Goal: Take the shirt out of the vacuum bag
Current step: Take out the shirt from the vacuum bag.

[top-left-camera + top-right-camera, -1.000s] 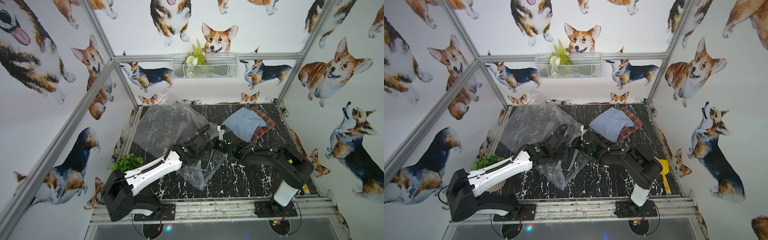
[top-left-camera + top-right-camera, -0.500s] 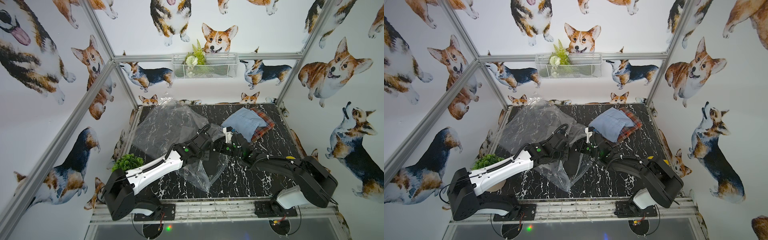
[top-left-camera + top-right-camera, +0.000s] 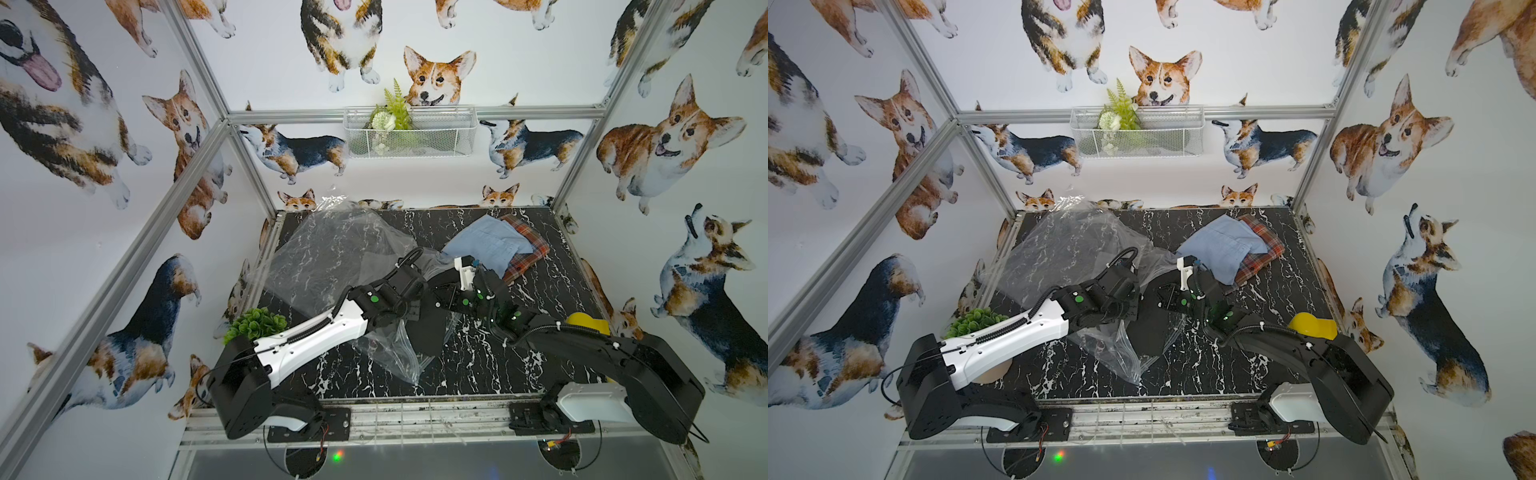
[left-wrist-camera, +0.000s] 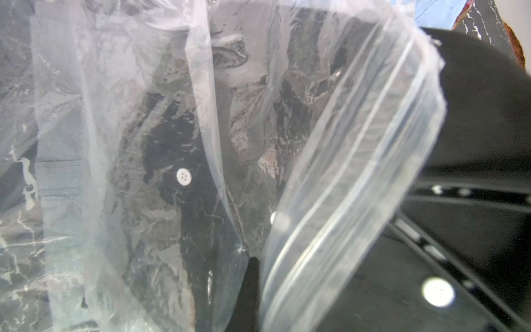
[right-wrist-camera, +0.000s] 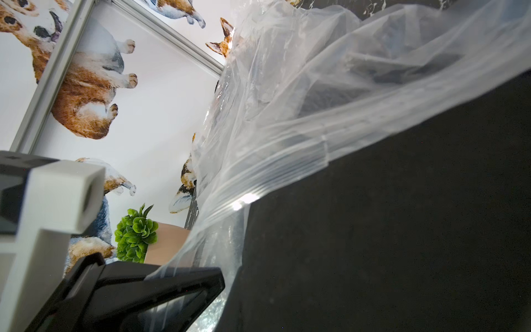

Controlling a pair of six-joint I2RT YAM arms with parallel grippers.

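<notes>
At mid-table, left tool (image 3: 413, 309) pinches vacuum bag (image 3: 328, 257) — right tool (image 3: 441, 296) clamps shirt (image 3: 428, 336)

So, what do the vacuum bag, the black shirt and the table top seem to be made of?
The vacuum bag: thin clear plastic film, glossy; it crinkles and the table top shows through. The black shirt: cloth, matte, probably woven; it hangs limp and bears a white button. The table top: black with white veins like marble, perhaps only a printed sheet.

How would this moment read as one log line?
left gripper: shut on bag | right gripper: shut on shirt | shirt: partly out
</notes>
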